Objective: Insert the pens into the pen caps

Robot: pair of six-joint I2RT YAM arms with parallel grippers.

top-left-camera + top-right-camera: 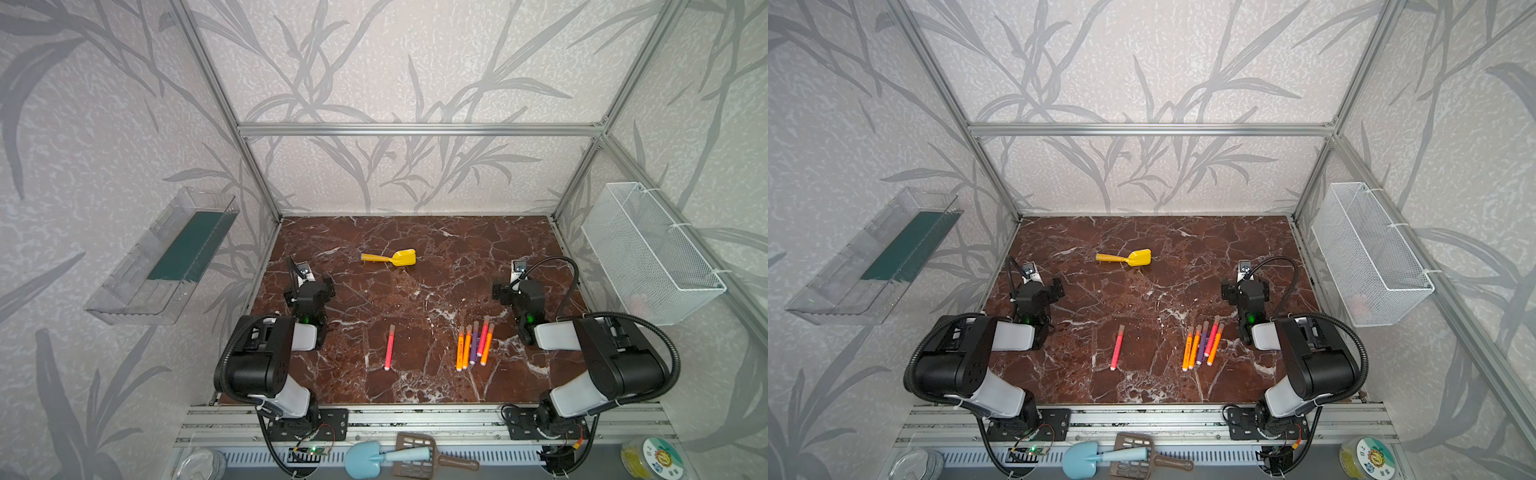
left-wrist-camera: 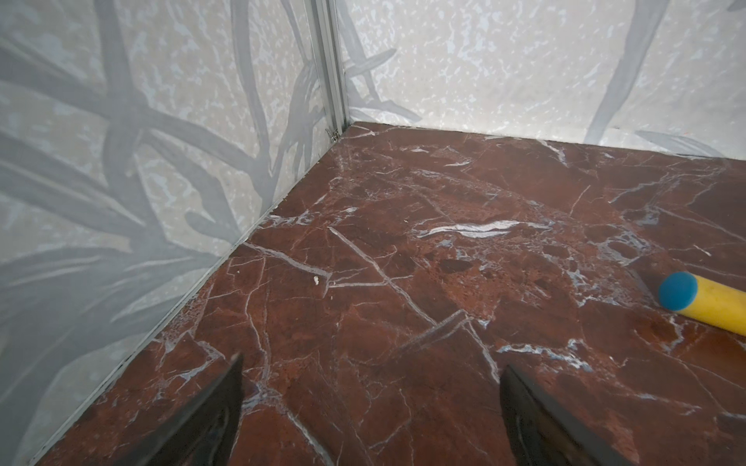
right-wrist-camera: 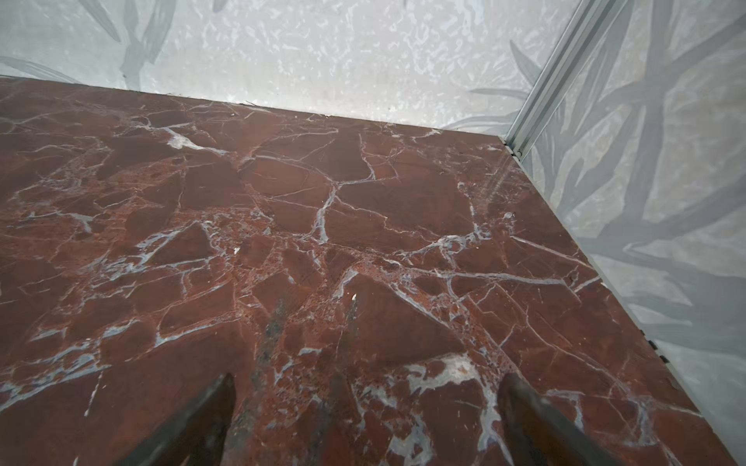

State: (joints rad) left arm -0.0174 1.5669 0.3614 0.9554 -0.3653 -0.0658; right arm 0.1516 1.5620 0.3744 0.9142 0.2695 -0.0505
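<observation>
One pink-red pen [image 1: 390, 348] [image 1: 1117, 348] lies alone at the middle front of the marble table. To its right, several pens [image 1: 473, 347] [image 1: 1202, 345] lie side by side: orange, purple and pink-red. A short pinkish-tan pen cap [image 1: 392, 330] sits on the far end of the lone pen, and the grouped pens end the same way. My left gripper [image 2: 372, 363] is open over bare marble near the far-left corner, left of the pens. My right gripper [image 3: 368, 375] is open over bare marble, beyond and right of the group. Neither wrist view shows a pen.
A yellow toy shovel [image 1: 390, 257] [image 1: 1125, 257] lies mid-table at the back; its blue-tipped handle [image 2: 710, 302] shows in the left wrist view. A clear bin [image 1: 166, 257] hangs on the left wall, a white wire basket [image 1: 648, 253] on the right. Scoops [image 1: 415, 455] lie beyond the front rail.
</observation>
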